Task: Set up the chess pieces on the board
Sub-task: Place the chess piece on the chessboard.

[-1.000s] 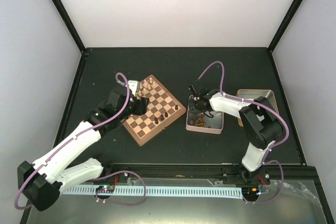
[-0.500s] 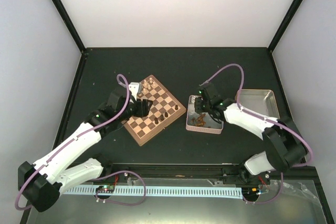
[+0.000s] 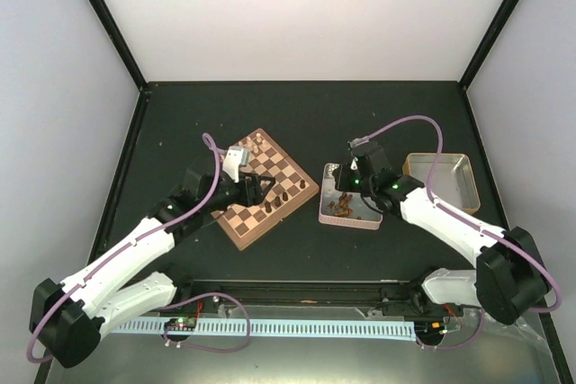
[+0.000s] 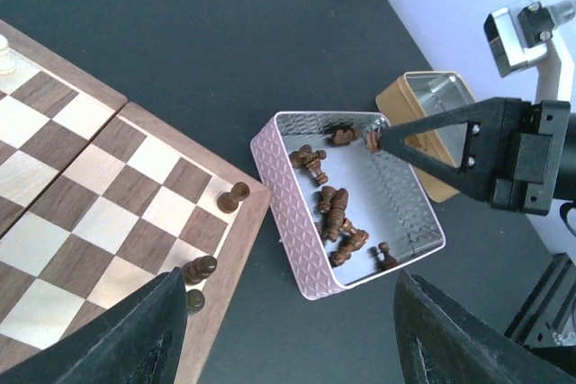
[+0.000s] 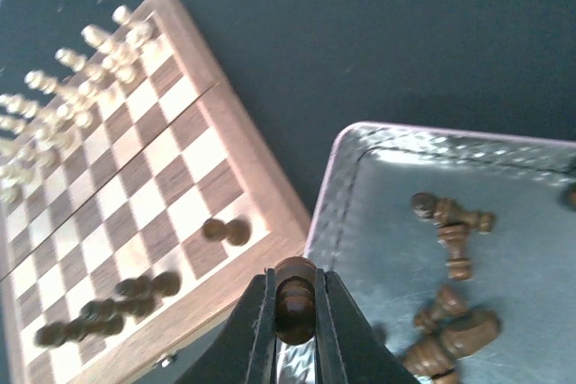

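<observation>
Dark table (image 3: 180, 114), tin (image 4: 297, 222) of chess pieces (image 4: 335, 213)

Few dark chess pieces (image 4: 232, 197) stand on the board (image 4: 90, 177) — most lie jumbled just beside it.

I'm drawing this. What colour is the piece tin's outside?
Pink tin, diamond-patterned; left wrist view shows it best.

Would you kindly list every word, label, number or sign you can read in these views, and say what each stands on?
None can be read. The board, the tin, the tan tray and the chess pieces bear no print in any view. The ridged pale strip at the near edge shows no legible figures.
</observation>
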Tool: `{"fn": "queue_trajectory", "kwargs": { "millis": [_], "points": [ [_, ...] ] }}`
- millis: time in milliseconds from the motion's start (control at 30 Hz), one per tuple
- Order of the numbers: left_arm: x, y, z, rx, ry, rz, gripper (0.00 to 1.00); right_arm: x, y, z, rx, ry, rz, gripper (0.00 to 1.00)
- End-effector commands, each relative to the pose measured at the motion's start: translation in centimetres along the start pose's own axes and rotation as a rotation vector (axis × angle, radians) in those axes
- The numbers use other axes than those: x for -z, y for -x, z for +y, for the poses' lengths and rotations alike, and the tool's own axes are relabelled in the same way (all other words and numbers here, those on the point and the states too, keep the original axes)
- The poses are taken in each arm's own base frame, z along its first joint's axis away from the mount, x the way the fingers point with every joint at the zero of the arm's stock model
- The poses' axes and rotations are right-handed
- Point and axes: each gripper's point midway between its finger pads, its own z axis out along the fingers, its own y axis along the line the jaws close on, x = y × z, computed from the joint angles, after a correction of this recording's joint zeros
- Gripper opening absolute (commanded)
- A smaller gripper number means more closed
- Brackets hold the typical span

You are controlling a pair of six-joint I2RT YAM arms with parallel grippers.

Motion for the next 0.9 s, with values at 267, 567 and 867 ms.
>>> {"fn": "queue_trajectory", "kwargs": {
  "millis": [267,567,867],
  "points": [
    [2.6,1.6,2.7,0.015,0.179,-0.107,0.65,-0.1,-2.2,6.1,0.093,0.172,0.149,0.06],
    [7.6,3.2,5.8,-0.029,0.39,-0.284,0.67,-2.6,-5.0,7.2,0.24,-0.011,0.194,0.08],
    [8.2,2.8,6.3,-0.038,0.407,-0.299,0.7,-6.4,-7.9,6.5,0.322,-0.117,0.284,0.09]
  ]
}}
